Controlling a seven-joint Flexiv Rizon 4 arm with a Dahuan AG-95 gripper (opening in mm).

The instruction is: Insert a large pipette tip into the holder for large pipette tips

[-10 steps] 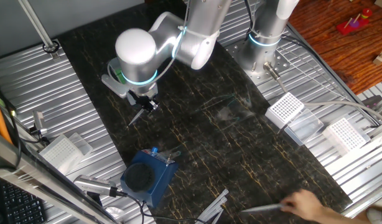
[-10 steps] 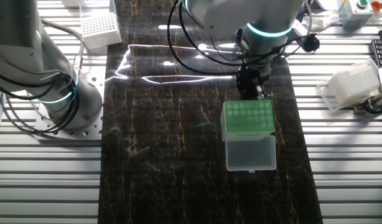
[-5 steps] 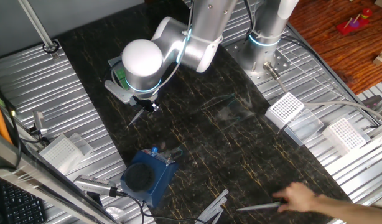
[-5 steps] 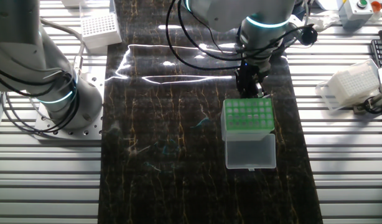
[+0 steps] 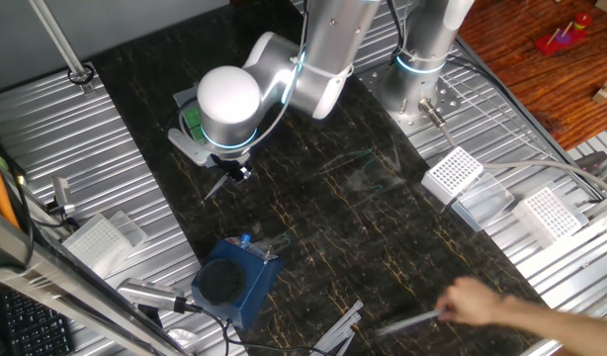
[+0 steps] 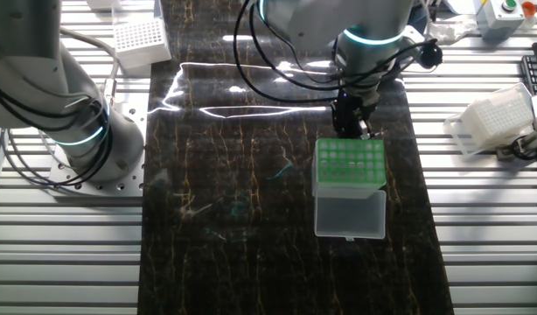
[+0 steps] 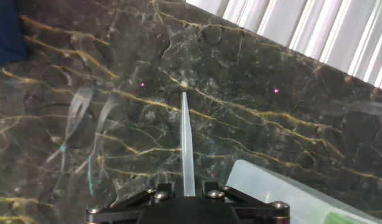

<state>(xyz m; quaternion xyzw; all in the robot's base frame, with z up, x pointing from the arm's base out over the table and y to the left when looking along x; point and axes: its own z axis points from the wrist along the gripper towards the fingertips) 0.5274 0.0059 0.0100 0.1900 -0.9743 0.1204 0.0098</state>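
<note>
tool [image 7: 188, 186] clamped on the large pipette tip [image 7: 186, 140], point aimed at bare table [image 7: 253, 124]; holder for large pipette tips [image 6: 348, 164] sits at its 5 o'clock in hand view. risk: tip misses a hole, bends on the green grid.

We're seeing the gripper [image 6: 353, 122] hanging just at the far edge of the holder [image 6: 348, 164], the pipette tip [image 7: 187, 143] pointing over bare dark tabletop [image 6: 233, 175]. Open room is lying left of the holder. The blue block [image 5: 232, 279] and a person's hand [image 5: 478, 301] are sitting well apart.
</note>
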